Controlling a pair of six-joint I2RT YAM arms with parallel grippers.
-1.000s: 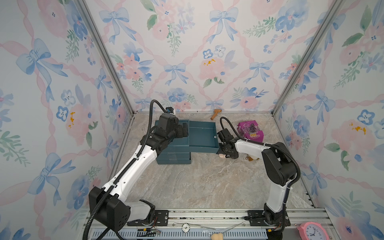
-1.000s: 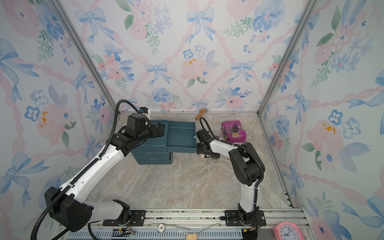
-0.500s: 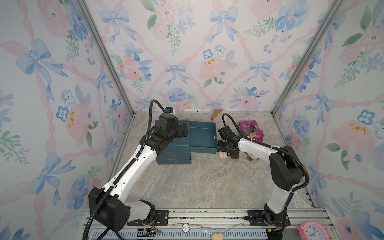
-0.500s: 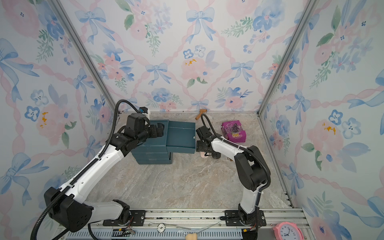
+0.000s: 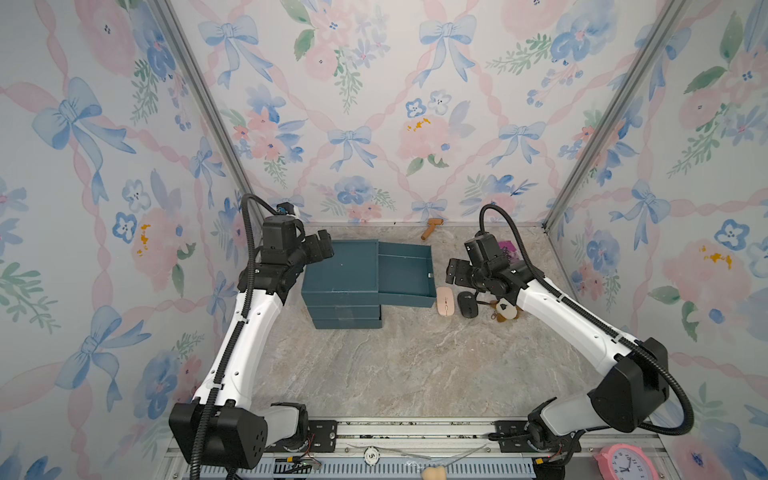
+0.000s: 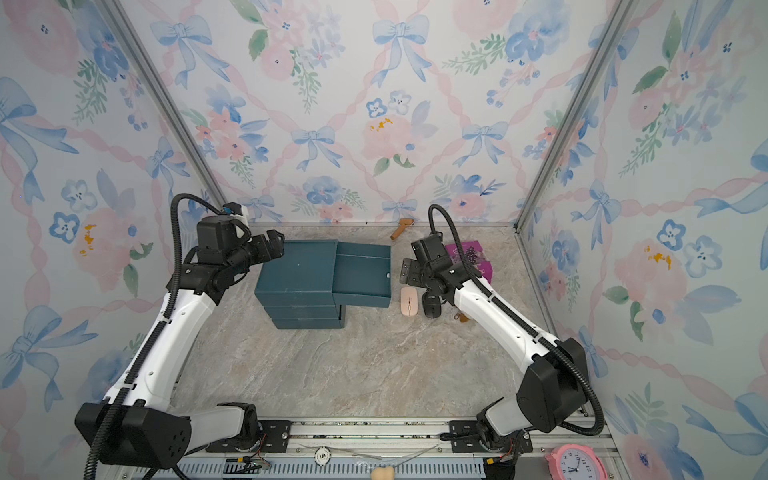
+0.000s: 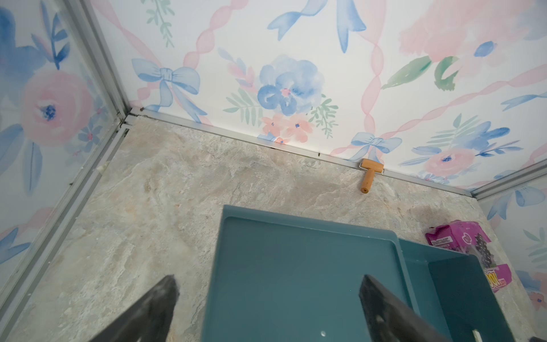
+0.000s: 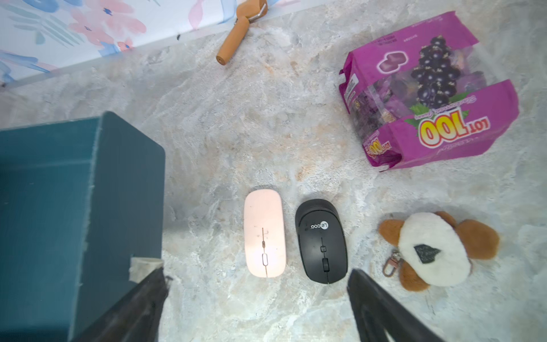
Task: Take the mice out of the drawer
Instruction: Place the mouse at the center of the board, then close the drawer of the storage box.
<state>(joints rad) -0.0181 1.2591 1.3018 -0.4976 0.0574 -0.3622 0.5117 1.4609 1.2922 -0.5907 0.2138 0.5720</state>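
Pink mouse (image 5: 444, 300) and black mouse (image 5: 467, 304) were out on the table (image 5: 415, 365) in both top views. They lay side by side, right next to the front of the pulled-out top drawer (image 5: 405, 270) of the blue-green drawer box (image 5: 340, 270). The pink one sat nearer the box. A brown-and-white plush keychain (image 5: 507, 309) lay a bit further from the box than the black mouse, partly under the right arm. The right claw (image 5: 455, 272) hung above the mice, just off the drawer's front. The left claw (image 5: 322, 247) was up by the box's top edge, on the side opposite the drawer. A wooden-handled roller (image 5: 430, 229) lay behind the box against the back wall.

In the left wrist view, the left claw (image 7: 268, 284) had its fingers (image 7: 165, 299) spread wide with nothing between them. One was over the table beside the box, the other over the box's top.

In the right wrist view, the right claw (image 8: 256, 281) was wide open too and held nothing. Both mice lay flat, buttons up, parallel and not touching, with the pink one between the drawer and the black one. One fingertip was just beside the middle of the drawer's front. The keychain lay on the far side of the black mouse from the drawer, and a purple candy bag (image 8: 429, 91) sat well apart from the box.
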